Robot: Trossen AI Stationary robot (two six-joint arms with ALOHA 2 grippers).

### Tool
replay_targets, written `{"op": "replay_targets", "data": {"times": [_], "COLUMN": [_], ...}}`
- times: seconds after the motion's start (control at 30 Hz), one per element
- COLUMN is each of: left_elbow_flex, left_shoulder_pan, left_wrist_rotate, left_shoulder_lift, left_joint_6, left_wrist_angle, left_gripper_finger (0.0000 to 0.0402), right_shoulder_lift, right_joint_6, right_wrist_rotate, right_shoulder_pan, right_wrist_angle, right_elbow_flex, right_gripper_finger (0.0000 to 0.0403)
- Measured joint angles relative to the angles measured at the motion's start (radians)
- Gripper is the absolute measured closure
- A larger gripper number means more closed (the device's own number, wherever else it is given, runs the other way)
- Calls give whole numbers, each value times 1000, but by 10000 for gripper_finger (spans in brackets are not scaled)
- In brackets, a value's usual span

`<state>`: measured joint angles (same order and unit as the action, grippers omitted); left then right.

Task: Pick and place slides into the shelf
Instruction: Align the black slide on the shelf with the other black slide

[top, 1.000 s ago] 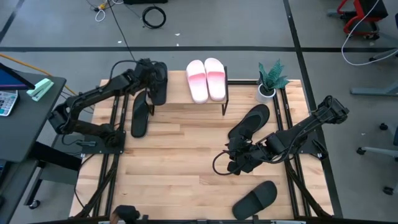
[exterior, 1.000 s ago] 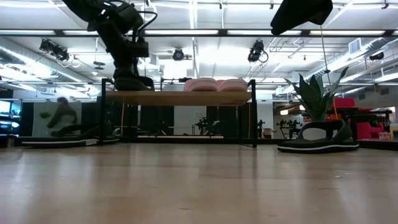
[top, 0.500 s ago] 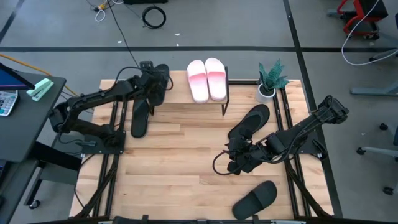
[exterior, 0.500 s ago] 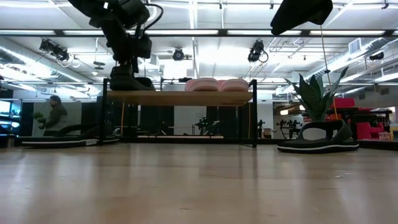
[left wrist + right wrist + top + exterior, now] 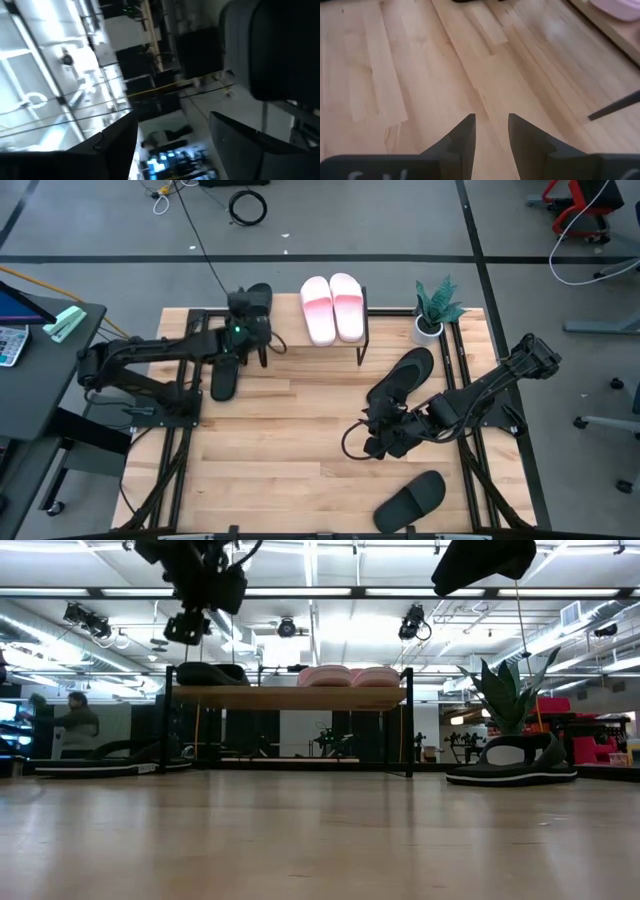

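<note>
Wooden table (image 5: 290, 440), shelf (image 5: 290, 330) bearing pink slides (image 5: 332, 307), black slide (image 5: 258, 298)

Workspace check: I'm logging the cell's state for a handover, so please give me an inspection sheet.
Surface: wooden table, bare in the middle.
Job's things: shelf carries two pink slides and one black slide; another black slide lies at the left, one at the right, one at the near edge.
Clutter: potted plant at the back right.
Grippers: left gripper open, above the shelf's left end; right gripper open, empty, over the table.
Cables: coil on the floor.
Surroundings: person behind the table.
</note>
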<state>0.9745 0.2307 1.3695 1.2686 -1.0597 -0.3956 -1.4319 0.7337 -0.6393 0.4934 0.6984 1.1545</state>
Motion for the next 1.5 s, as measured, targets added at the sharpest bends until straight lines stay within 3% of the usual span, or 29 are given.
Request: {"op": "replay_targets", "data": {"times": [0.13,0.27,0.33,0.5,0.63,0.9,1.0,1.27,1.5], "left_elbow_flex": [0,0,0,0,0,0,0,0,0], "left_shoulder_pan": [-100,-188,-230,-316,-373,-458,-474,-462,-463], "left_wrist_rotate": [8,-128,-281,-871,-1096,-1143,-1143,-1142,-1143], "left_shoulder_lift": [0,0,0,0,1,1,1,1,1], "left_joint_6": [37,189,327,729,824,1049,1050,1041,1048], "left_wrist_angle": [2,2,-3,16,37,38,38,47,49], "left_gripper_finger": [152,152,152,154,164,178,181,191,192], "right_shoulder_lift": [0,0,0,0,0,-2,-16,-72,-159], "right_joint_6": [77,181,223,390,511,877,991,1110,1091], "right_wrist_rotate": [74,189,240,339,406,425,469,503,502], "right_shoulder_pan": [3,41,67,136,195,303,334,395,396], "right_wrist_angle": [0,0,0,1,4,208,288,279,269], "right_elbow_flex": [0,0,0,8,8,8,8,8,8], "right_gripper_finger": [282,282,282,282,282,283,286,302,304]}}
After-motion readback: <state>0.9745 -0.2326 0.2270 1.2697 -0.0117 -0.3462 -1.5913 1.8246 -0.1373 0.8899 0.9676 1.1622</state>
